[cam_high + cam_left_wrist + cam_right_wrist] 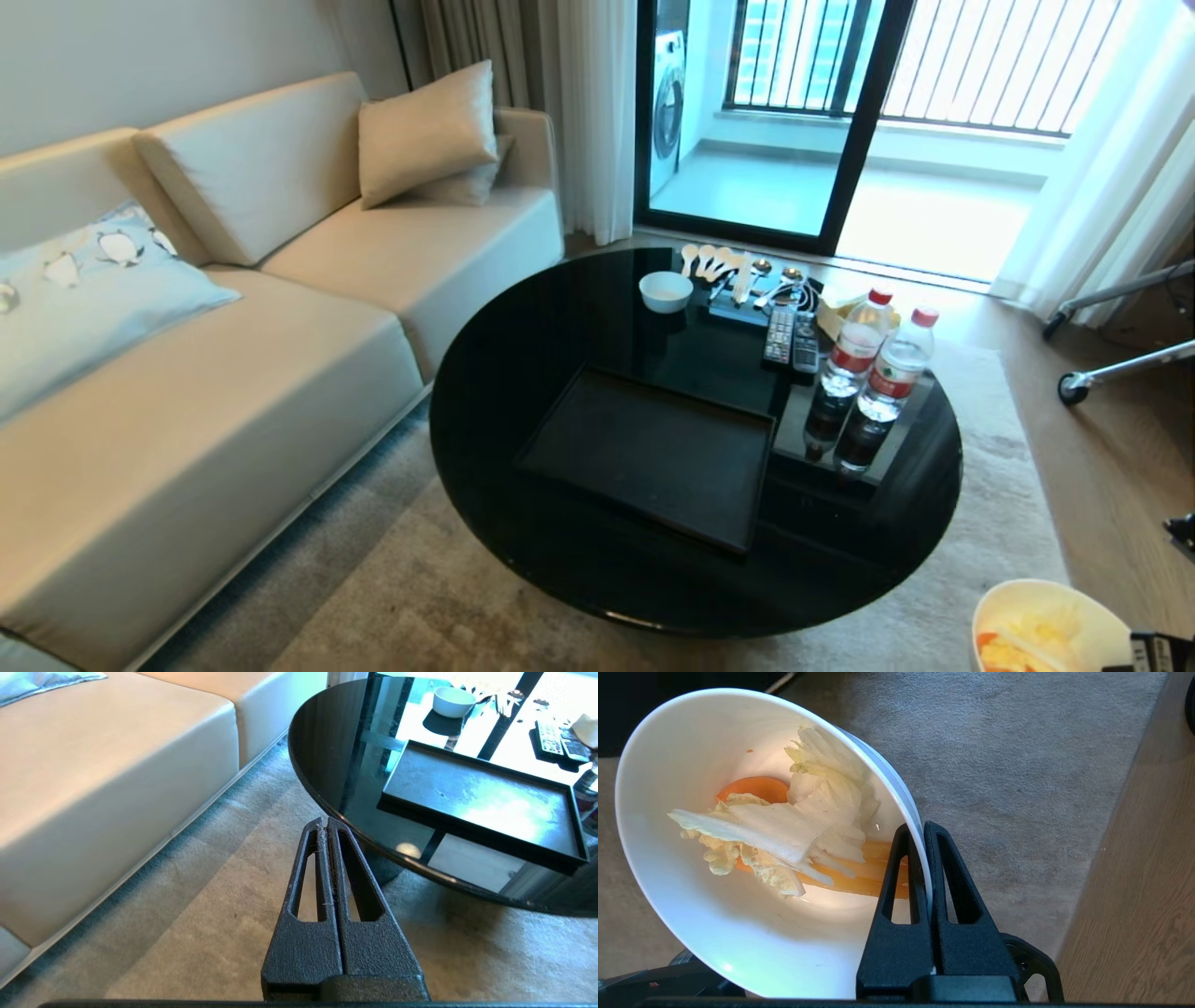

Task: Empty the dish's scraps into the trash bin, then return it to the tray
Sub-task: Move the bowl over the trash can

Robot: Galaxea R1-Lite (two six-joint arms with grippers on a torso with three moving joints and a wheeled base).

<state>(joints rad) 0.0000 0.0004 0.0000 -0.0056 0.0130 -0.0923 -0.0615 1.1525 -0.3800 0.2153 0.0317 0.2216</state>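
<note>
My right gripper is shut on the rim of the dish, one finger inside the wall and one outside. The cream-white dish is tilted and hangs over the carpet off the table's near right side; its rim shows in the head view's lower right corner. The scraps, pale cabbage leaves and orange slices, lie inside it. The black tray sits with nothing on it on the round black table. My left gripper is shut on nothing, held above table height short of the table's near edge. The trash bin is out of view.
On the table's far side stand a small white bowl, spoons, two remotes and two water bottles. A beige sofa runs along the left. Wood floor borders the carpet on the right.
</note>
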